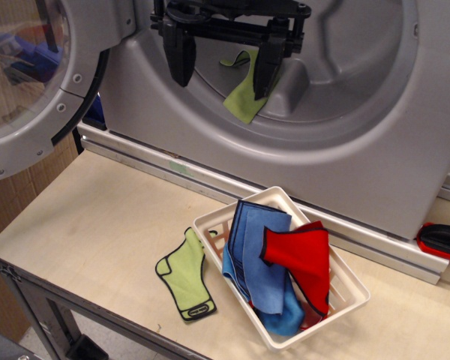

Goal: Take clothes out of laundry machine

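Machine (375, 150): matt grey metal. Door (30, 82): glossy glass. Basket (345, 289): smooth white plastic. Table (97, 225): pale matt wood.

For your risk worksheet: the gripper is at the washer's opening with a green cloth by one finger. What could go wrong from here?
1. The green cloth lies behind only one finger of the gripper, and the jaws stand wide, so closing may miss it or pinch just a corner, which could slip.
2. The cloth drapes over the drum's rim and may snag there or drop back inside.
3. The basket already holds blue and red cloths, so a dropped cloth may slide off onto the table.
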Robot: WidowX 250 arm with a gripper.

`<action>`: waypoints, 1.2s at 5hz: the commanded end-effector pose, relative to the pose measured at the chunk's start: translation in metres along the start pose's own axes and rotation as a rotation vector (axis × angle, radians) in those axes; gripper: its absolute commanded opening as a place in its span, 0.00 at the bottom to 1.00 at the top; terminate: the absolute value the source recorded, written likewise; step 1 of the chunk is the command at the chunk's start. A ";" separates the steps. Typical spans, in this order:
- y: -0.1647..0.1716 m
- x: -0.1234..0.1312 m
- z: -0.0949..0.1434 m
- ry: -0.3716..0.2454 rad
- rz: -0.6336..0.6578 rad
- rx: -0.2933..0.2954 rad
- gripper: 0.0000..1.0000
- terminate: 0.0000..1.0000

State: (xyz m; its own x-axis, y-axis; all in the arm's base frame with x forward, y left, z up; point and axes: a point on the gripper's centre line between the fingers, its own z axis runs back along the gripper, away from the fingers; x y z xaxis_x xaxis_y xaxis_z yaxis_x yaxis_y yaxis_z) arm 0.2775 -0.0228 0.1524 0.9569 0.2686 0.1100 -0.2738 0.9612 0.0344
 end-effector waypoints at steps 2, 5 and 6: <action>0.007 0.016 -0.027 -0.097 -0.040 -0.016 1.00 0.00; 0.019 0.082 -0.060 -0.332 -0.141 -0.051 1.00 0.00; 0.010 0.105 -0.062 -0.372 -0.200 -0.032 1.00 0.00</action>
State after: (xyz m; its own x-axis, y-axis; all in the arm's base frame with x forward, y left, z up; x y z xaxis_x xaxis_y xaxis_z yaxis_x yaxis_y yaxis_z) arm 0.3720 0.0198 0.0830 0.9112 0.0457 0.4094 -0.0769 0.9952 0.0602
